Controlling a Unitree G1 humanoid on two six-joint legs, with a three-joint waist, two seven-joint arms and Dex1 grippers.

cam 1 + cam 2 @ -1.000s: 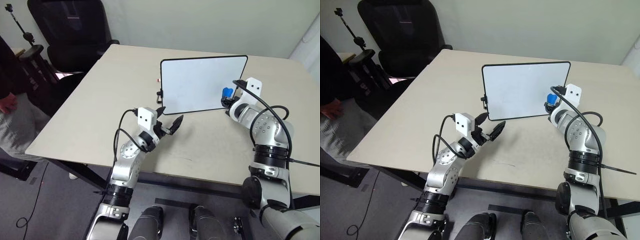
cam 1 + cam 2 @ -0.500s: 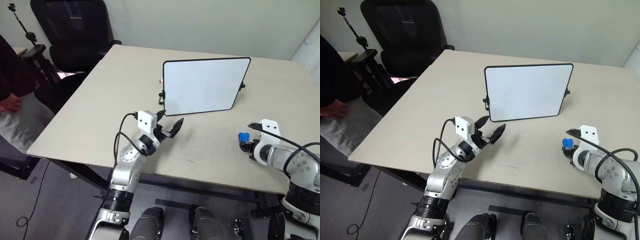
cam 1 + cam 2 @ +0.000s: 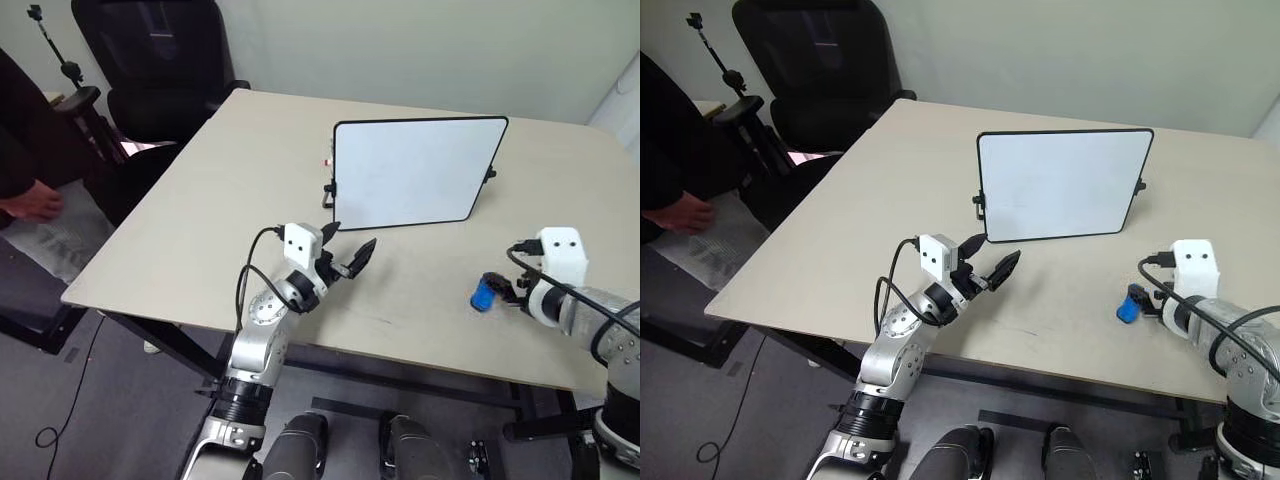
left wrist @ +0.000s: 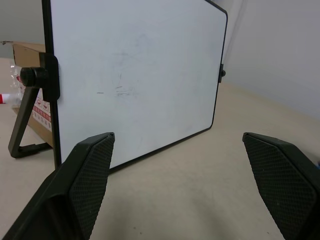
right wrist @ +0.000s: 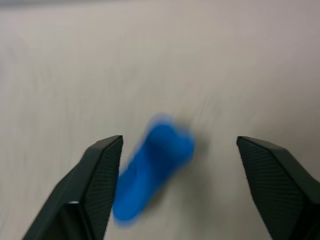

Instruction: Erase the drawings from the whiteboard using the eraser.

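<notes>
The right pincer (image 5: pixel 177 175) is standing wide open, gripping nothing; the eraser (image 5: pixel 152 172) is lying on the worktop (image 3: pixel 230 180) between its fingers, nearer one, just released.

The left pincer (image 3: pixel 347 252), also open and empty, is pointing at the whiteboard (image 3: pixel 415 170) just ahead.

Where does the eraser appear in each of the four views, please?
Left eye: eraser on the table, just off the right gripper.
Right eye: same spot.
Left wrist: just a sliver at the right edge.
Right wrist: between the open fingers.
Shared landmark: the whiteboard.
</notes>
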